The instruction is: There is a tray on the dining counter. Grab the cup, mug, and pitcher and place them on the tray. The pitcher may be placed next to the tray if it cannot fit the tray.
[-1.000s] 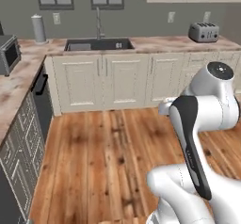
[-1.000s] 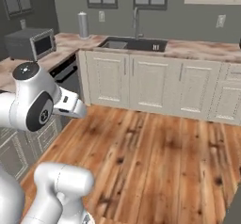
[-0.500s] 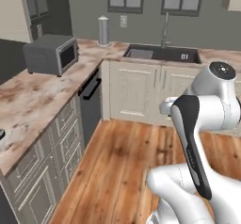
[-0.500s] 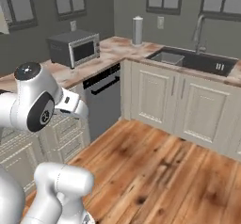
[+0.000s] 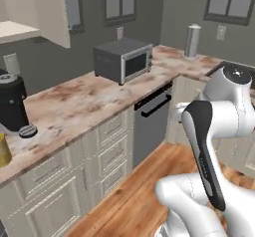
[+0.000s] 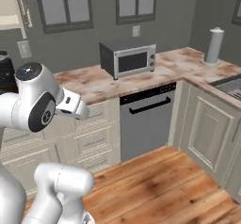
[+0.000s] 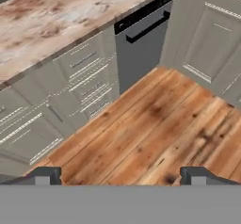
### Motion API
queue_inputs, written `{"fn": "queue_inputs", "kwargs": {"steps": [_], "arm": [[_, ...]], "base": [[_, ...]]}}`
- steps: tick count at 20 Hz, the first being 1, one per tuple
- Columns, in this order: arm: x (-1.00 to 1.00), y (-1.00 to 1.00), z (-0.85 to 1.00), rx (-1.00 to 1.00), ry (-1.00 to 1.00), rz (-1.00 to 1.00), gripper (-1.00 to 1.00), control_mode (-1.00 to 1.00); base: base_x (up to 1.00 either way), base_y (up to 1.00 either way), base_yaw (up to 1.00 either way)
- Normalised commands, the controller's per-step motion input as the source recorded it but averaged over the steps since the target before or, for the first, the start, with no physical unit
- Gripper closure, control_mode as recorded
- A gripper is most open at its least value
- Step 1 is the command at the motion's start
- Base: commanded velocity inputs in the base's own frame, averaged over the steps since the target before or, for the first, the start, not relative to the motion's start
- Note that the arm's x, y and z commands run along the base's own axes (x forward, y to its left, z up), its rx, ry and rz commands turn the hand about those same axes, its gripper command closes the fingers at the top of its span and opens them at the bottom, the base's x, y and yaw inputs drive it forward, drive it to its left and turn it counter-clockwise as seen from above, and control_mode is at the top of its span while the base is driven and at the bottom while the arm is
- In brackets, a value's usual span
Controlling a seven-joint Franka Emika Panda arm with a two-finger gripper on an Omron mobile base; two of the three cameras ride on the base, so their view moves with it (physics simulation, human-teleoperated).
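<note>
My gripper (image 7: 121,176) is open, its two dark fingertips (image 7: 44,174) wide apart with nothing between them. It hangs over the wooden floor (image 7: 141,119), facing the white cabinets. At the far left edge of the left base view a yellow vessel (image 5: 3,151) stands on the cabinet counter (image 5: 84,101), cut off by the frame. I cannot tell whether it is the pitcher or the cup. The tray, the dining counter and the mug are out of view.
A grey microwave (image 5: 123,59) (image 6: 128,56) sits on the L-shaped counter, with a paper towel roll (image 6: 214,45) further right. A black coffee machine (image 5: 11,101) stands at the left. A dishwasher (image 6: 146,119) is set under the counter. Bare wooden floor lies in front.
The whole picture has swept sideways: the base has turned left. The sink slid off to the right and the microwave corner came to the middle. The gripper stays open.
</note>
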Motion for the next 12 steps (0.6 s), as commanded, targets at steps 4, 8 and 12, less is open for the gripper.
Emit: {"fn": "queue_inputs", "kwargs": {"steps": [4,8,12], "arm": [[0.0,0.0,0.0,0.0,0.0,0.0,-1.0,1.0],[0.0,0.0,0.0,0.0,0.0,0.0,-1.0,1.0],[0.0,0.0,0.0,0.0,0.0,0.0,-1.0,1.0]], "base": [[0.58,-0.08,0.68],[0.04,0.6,0.39],[0.0,1.0,0.23]]}}
